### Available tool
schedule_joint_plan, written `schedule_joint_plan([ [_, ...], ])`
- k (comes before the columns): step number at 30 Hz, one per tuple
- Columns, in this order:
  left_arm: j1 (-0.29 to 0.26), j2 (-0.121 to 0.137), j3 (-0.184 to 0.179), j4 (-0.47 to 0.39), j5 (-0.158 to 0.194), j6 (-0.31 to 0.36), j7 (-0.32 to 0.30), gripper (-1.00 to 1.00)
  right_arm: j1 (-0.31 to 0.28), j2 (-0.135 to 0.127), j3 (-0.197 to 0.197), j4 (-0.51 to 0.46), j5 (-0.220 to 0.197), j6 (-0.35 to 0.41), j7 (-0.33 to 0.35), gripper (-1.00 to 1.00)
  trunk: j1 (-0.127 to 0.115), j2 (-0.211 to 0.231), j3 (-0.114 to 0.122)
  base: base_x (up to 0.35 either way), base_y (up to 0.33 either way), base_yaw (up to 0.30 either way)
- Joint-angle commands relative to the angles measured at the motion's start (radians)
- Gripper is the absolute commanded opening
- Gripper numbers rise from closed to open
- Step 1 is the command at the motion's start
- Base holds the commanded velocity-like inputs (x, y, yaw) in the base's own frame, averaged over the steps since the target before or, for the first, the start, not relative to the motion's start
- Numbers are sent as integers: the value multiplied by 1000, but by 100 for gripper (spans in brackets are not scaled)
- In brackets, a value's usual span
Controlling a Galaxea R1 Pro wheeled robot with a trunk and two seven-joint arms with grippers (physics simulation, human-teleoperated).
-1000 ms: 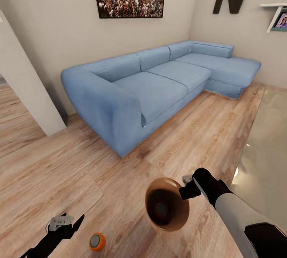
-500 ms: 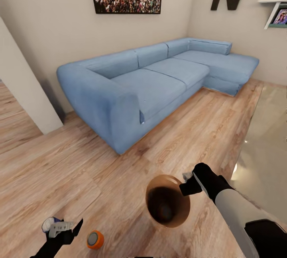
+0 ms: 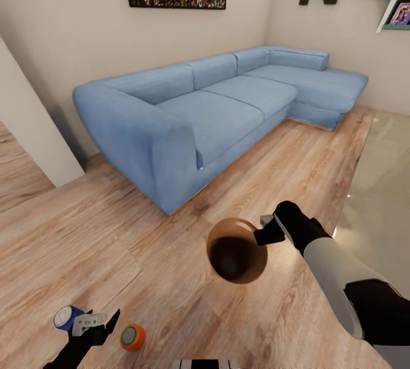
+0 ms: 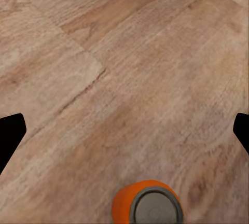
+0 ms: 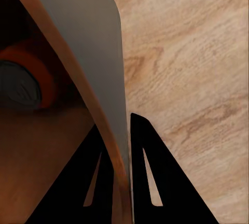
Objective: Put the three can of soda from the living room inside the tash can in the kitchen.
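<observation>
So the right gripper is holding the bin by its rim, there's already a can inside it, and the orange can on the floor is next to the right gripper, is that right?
Not quite. The orange can on the floor lies beside the left gripper, not the right one; the head view shows it. The rest holds: the right gripper clamps the bin by its rim, and the right wrist view shows a can inside.

The brown-lined trash can (image 3: 237, 250) is hanging tilted above the floor, right of centre, an orange can (image 5: 28, 76) lying inside. 2 cans are lying near left: an orange one (image 3: 132, 337) and a blue one (image 3: 66, 317).
</observation>
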Motion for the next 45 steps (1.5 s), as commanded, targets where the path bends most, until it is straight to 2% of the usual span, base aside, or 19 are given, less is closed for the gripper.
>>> schedule_joint_plan([
  [1, -1, 0, 0, 1, 0, 0, 0, 100, -4, 1, -3, 1, -31, 5, 5, -100, 4, -7, -5, 0, 0, -4],
  [7, -3, 0, 0, 1, -1, 0, 0, 100, -30, 3, -2, 25, -31, 5, 6, -100, 27, -49, -33, 0, 0, -1],
  [15, -8, 0, -1, 9, -3, 0, 1, 100, -35, 0, -2, 37, -31, 5, 6, -100, 57, -105, -70, 0, 0, 0],
  [18, -14, 0, -1, 22, -4, 0, 23, 100, -47, 1, -2, 38, -31, 5, 6, -100, 69, -126, -84, 0, 0, 0],
  [20, -20, -1, -2, 25, -19, 0, 43, 100, -61, 0, -2, 43, -31, 5, 6, -100, 76, -139, -93, 0, 0, 0],
  [22, -35, -11, -1, 46, -73, -3, 104, 100, -78, 2, -2, 58, -31, 5, 6, -100, 77, -139, -104, 0, 0, 0],
  [24, -43, -22, -1, 69, -103, -12, 143, 100, -82, 2, -2, 64, -31, 5, 6, -100, 78, -140, -115, 0, 0, 0],
  [25, -53, -35, -1, 101, -144, -37, 186, 100, -86, 3, -2, 69, -31, 5, 6, -100, 78, -140, -120, 0, 0, 0],
  [27, -60, -44, -1, 117, -174, -56, 207, 100, -88, 4, -2, 72, -31, 5, 6, -100, 79, -141, -131, 0, 0, 0],
  [29, -64, -51, -1, 123, -189, -66, 213, 100, -89, 3, -2, 73, -31, 5, 6, -100, 80, -141, -142, 0, 0, 0],
  [32, -67, -72, -4, 123, -201, -73, 216, 100, -90, 3, -2, 75, -31, 5, 6, -100, 80, -141, -146, 0, 0, 0],
  [35, -68, -82, -26, 117, -204, -75, 219, 100, -90, 5, -1, 75, -29, 5, 6, -100, 80, -141, -150, 0, 0, 0],
  [39, -67, -86, -42, 105, -205, -75, 219, 100, -91, 6, 1, 75, -27, 5, 6, -100, 80, -141, -152, 0, 0, 0],
  [45, -67, -86, -47, 100, -204, -74, 219, 100, -91, 7, 2, 75, -26, 5, 6, -100, 80, -141, -153, 0, 0, 0],
])
